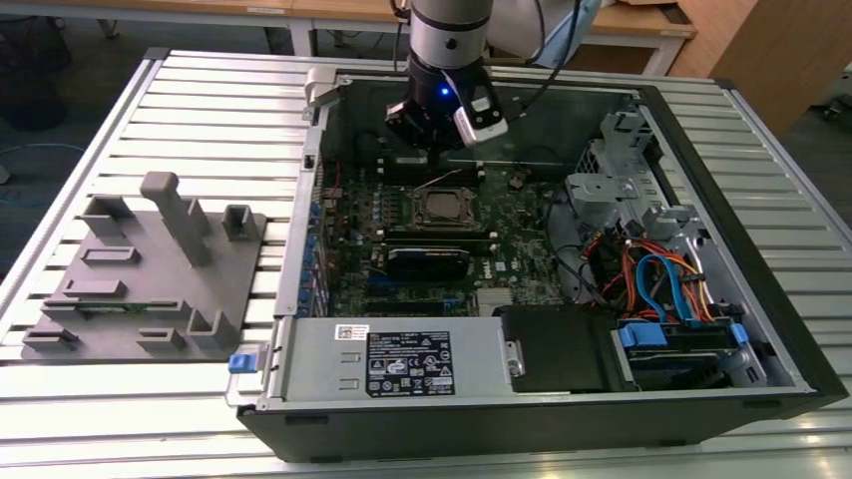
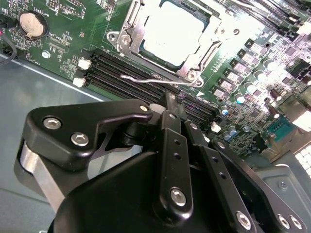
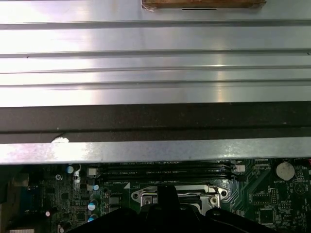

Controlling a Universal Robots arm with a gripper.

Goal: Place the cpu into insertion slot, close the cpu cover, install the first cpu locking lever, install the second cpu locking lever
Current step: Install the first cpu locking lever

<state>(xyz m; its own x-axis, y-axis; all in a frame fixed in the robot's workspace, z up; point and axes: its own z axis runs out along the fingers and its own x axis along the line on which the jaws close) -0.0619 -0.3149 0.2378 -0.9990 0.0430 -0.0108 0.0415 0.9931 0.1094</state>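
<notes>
- I see the jaws clenched and empty, tips just short of the locking lever (image 2: 155, 79).
- Its wire runs alongside the memory slots (image 2: 112, 65).
- The cpu (image 2: 170, 31) lies under the closed cpu cover (image 2: 133, 22).

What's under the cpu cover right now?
The cpu sits under the cpu cover, silvery top showing through its window. Whatever lies beneath the cpu is covered.

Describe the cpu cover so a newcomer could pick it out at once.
Start at the open computer case and its green circuit board. Near the board's middle, just ahead of the tool, sits the cpu cover: a thin silver square frame around the cpu's pale metal top. The long black slots beside it are narrow and dark; it alone is square and shiny.
</notes>
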